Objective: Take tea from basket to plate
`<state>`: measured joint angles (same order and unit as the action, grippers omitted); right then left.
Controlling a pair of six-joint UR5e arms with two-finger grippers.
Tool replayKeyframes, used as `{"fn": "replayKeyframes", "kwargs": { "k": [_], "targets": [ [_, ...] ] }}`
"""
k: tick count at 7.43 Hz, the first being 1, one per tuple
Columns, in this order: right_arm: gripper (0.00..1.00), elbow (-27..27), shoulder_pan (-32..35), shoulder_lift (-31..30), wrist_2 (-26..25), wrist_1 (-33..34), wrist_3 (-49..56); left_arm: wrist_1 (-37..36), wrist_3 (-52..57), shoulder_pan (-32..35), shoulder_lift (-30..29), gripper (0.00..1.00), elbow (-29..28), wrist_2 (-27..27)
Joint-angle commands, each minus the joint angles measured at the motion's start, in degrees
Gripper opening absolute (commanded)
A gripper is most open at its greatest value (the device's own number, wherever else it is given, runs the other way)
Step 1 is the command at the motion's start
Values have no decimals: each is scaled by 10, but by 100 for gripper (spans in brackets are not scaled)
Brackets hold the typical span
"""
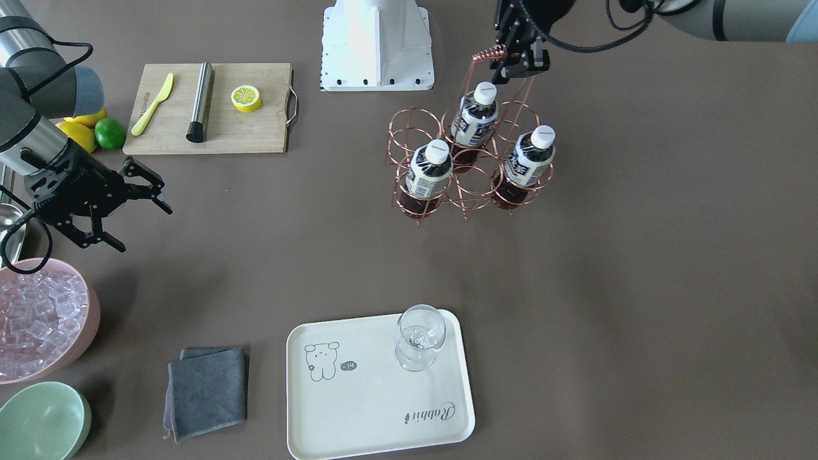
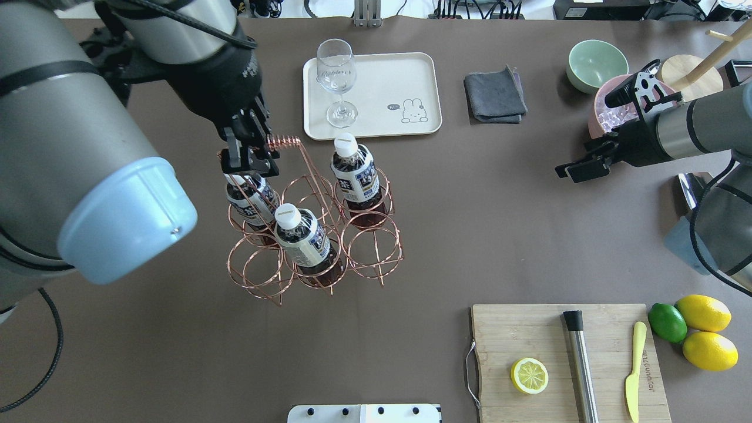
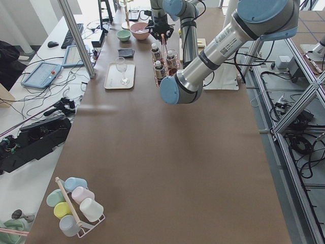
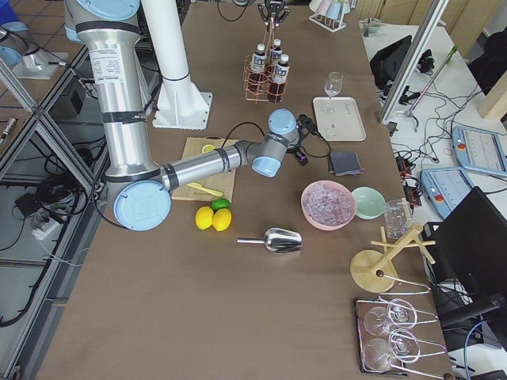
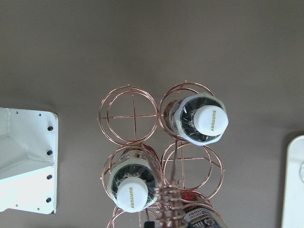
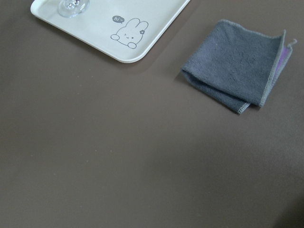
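Note:
The copper wire basket (image 1: pixel 409 131) is at mid-table and holds three tea bottles (image 1: pixel 429 169) (image 1: pixel 476 115) (image 1: pixel 530 160); the other rings are empty. My left gripper (image 1: pixel 516 64) is shut on the coiled top of the basket's handle (image 2: pixel 285 141). The left wrist view looks down on the rings (image 5: pixel 128 115) and the white caps (image 5: pixel 211 119). The basket hangs in the air above the table. The cream plate (image 1: pixel 377 396) lies at the operators' side with a clear glass (image 1: pixel 418 335) on one corner. My right gripper (image 1: pixel 144 229) is open and empty, far from both.
A grey cloth (image 1: pixel 208 390) lies beside the plate. A pink bowl of ice (image 1: pixel 38 319) and a green bowl (image 1: pixel 41 421) are near my right gripper. A cutting board (image 1: pixel 211 108) holds a lemon half, knife and steel rod. The robot base (image 1: pixel 377 45) is behind the basket.

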<state>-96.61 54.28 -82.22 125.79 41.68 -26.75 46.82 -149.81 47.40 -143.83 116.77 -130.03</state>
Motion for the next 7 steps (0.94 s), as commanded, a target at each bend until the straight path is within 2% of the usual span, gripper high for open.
{"fn": "replayKeyframes", "kwargs": {
  "k": [1,2,3,4,6,7],
  "targets": [
    [100,0,10,-6,-3,-49,-4,24,-42,-95,-34,0,-35,71],
    [100,-2,11,-5,-25,-52,-6,41,-46,-110,-57,0,-66,78],
    [100,-7,11,1,-30,-54,-52,42,-45,-125,-70,0,-80,85],
    [100,0,11,-7,-40,-91,-61,42,-43,-125,-72,0,-82,88],
    [100,54,11,-9,-68,-207,-65,46,-39,-126,-71,0,-86,96],
    [100,56,11,-1,-83,-222,-67,51,-38,-127,-71,0,-86,107]
  ]
}}
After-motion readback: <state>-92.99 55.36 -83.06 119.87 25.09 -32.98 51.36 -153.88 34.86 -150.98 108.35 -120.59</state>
